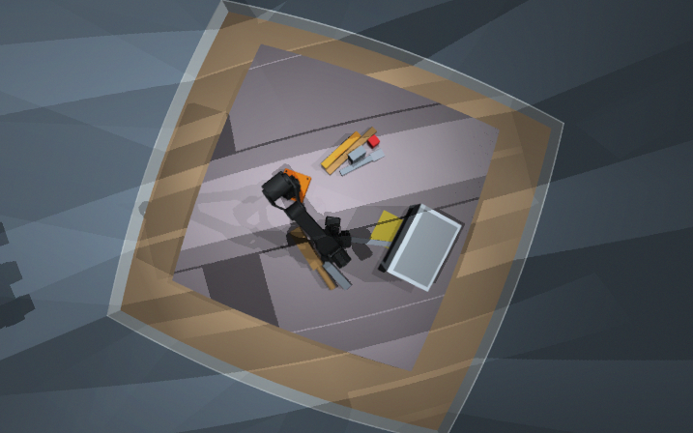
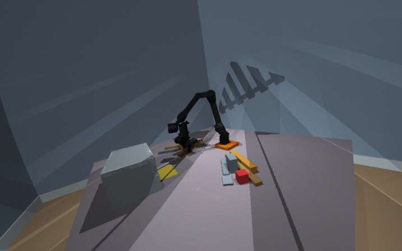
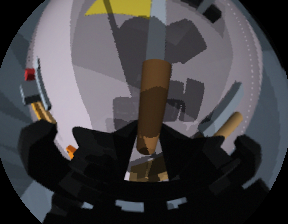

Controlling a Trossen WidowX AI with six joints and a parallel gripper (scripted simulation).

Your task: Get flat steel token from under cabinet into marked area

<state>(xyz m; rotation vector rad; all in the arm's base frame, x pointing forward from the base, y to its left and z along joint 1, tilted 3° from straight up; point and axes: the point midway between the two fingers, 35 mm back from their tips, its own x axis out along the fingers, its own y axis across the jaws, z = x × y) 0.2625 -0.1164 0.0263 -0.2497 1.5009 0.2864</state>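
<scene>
1. Keep the claw (image 1: 343, 239) (image 2: 189, 149) (image 3: 148, 123) firmly closed on the brown-handled tool (image 1: 377, 243) (image 2: 182, 152) (image 3: 155, 85).
2. Draw low and straight; the token, unseen, is presumably under the cabinet (image 1: 426, 247) (image 2: 130, 177) (image 3: 212, 12).
3. Stop once it lies wholly inside the yellow area (image 1: 385, 225) (image 2: 167, 172) (image 3: 120, 7).

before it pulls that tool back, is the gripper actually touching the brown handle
Touching: in the wrist view the fingertips of the gripper are shut on the lower end of the brown handle, one either side.
</scene>
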